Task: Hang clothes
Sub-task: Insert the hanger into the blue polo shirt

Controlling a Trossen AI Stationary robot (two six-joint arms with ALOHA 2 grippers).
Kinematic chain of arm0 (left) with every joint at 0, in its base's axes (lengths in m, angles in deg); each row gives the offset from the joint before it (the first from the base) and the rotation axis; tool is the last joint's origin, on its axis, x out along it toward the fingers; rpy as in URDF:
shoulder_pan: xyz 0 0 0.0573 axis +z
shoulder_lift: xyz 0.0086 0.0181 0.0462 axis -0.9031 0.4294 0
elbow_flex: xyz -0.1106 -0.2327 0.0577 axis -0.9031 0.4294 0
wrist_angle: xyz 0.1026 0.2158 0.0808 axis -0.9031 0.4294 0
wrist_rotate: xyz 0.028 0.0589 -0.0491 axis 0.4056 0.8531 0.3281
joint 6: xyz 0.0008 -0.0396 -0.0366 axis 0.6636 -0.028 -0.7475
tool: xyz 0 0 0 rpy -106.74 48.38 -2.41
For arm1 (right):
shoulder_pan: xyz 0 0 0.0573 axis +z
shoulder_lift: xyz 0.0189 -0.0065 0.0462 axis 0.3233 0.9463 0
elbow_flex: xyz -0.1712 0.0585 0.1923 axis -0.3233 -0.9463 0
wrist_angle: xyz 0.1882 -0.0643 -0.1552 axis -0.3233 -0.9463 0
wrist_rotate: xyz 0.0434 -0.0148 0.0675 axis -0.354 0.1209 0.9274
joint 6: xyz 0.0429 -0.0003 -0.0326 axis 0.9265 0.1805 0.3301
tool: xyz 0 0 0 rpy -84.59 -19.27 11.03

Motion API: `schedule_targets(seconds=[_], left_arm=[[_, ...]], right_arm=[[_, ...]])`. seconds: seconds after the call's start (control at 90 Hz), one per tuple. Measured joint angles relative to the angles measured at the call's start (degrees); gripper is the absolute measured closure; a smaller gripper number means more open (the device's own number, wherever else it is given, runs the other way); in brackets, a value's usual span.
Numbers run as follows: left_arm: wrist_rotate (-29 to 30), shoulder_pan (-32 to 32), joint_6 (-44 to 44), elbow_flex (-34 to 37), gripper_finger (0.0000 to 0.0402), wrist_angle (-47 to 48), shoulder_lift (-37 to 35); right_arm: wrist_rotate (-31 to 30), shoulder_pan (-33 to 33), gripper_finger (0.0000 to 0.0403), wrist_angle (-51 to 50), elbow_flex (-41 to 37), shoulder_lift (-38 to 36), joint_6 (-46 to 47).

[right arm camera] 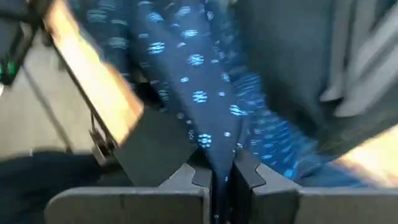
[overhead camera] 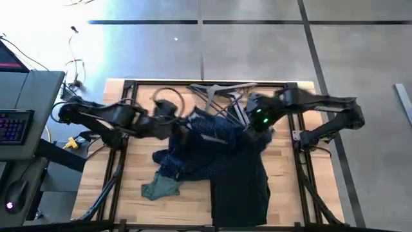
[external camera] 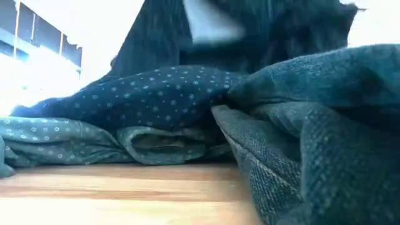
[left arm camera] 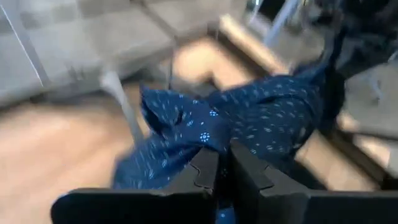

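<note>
The navy dotted shirt (overhead camera: pixel 205 138) is bunched at the table's middle, stretched between my two grippers. My left gripper (overhead camera: pixel 185 126) is shut on its left part and my right gripper (overhead camera: pixel 250 122) on its right part. The black trouser-like piece (overhead camera: pixel 241 177) lies flat from under the shirt toward the near edge; in the low view it fills the right side (external camera: pixel 325 137). The teal shirt (overhead camera: pixel 161 187) lies crumpled on the wood at the near left. Thin grey hangers (overhead camera: pixel 219 92) lie at the far edge. My left gripper pinches a bunched fold of the navy shirt (left arm camera: pixel 208 140) between its two fingers, coming from the table's left. The cloth spreads away from the fingers toward the other arm, and the shirt's lower part (overhead camera: pixel 174 161) rests on the table. My right gripper pinches a gathered fold of the navy shirt (right arm camera: pixel 214 146) between its two fingers, coming from the table's right. The cloth runs away from the fingers in a narrow band. One layer or several, I cannot tell.
A dark metal frame (overhead camera: pixel 129 84) borders the wooden table (overhead camera: pixel 187 209). Cables (overhead camera: pixel 164 96) loop at the far left of the table. A keyboard (overhead camera: pixel 13 125) and desk stand beyond the left edge.
</note>
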Motion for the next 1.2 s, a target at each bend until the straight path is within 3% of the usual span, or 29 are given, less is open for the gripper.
schedule_targets(seconds=[0.156,0.244,0.344,0.467,0.667,0.878,1.078,1.2], left_arm=[[-18.47,5.68,0.00,8.18,0.0369,-6.17,-0.01],[-25.69,7.70,4.82,9.42,0.0356,-9.80,-0.10],[-32.02,9.17,12.30,8.30,0.0344,-8.81,-0.41],[-33.96,10.62,18.94,6.10,0.0336,-7.48,-0.42],[-33.78,16.87,21.38,5.51,0.0329,-14.93,3.13],[-35.32,22.15,25.43,5.49,0.0331,-20.17,10.19],[-47.73,22.86,27.44,5.53,0.0339,-17.28,17.16],[-55.82,21.20,25.76,5.62,0.0357,-12.47,20.26]], right_arm=[[10.66,-4.16,0.0403,10.28,-16.14,-0.34,-3.35],[10.28,-5.94,0.0403,8.72,-21.52,-0.36,-3.67],[5.68,-7.57,0.0403,3.56,-25.00,-0.46,-4.26],[0.48,-7.85,0.0403,0.34,-25.82,-0.46,-9.64],[-9.48,-7.90,0.0393,-2.22,-23.29,-0.48,-21.67],[-13.02,-9.49,0.0305,-5.85,-20.86,-0.89,-26.48],[-14.52,-11.86,0.0200,-5.88,-20.39,-8.97,-27.35],[-12.58,-16.84,0.0162,0.26,-20.65,-15.05,-26.63]])
